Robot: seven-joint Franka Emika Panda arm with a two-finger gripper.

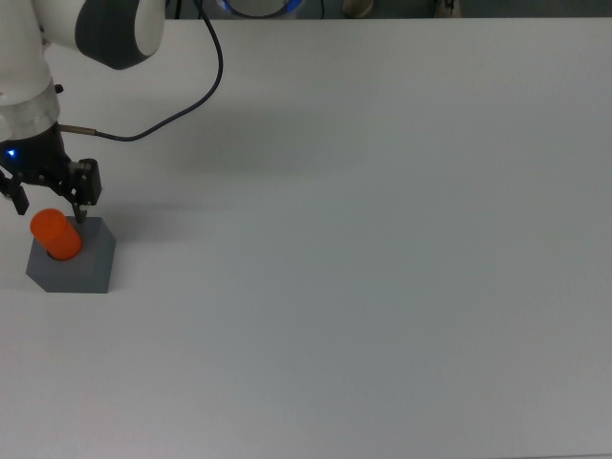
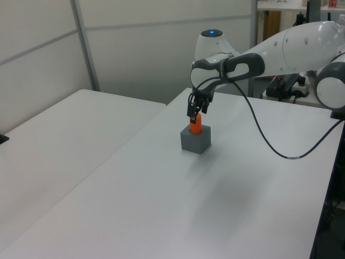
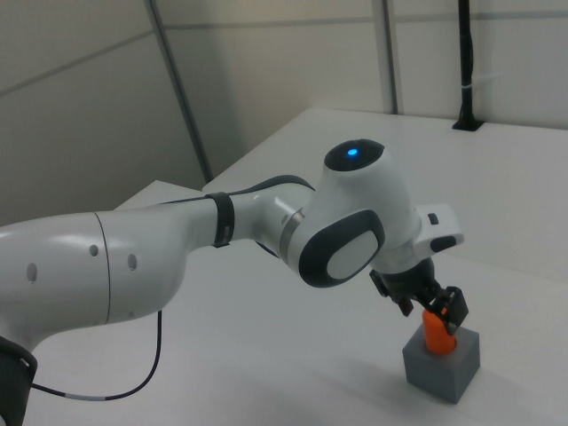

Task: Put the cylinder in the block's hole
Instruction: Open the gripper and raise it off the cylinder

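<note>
Where the counter (image 1: pixel 382 239) meets the top view's left edge, we see the cylinder (image 1: pixel 55 235), smooth and orange-red with a flat round end, standing upright in the hole of the matte dark grey block (image 1: pixel 84 271), its upper part sticking out. Our hand (image 1: pixel 48 198) hovers just above it, fingers spread apart and gripping nothing, with the cylinder's top free between them.

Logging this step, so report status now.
Gripper open, just above the cylinder. Cylinder upright in the block, top half showing. Nothing in the way.
</note>
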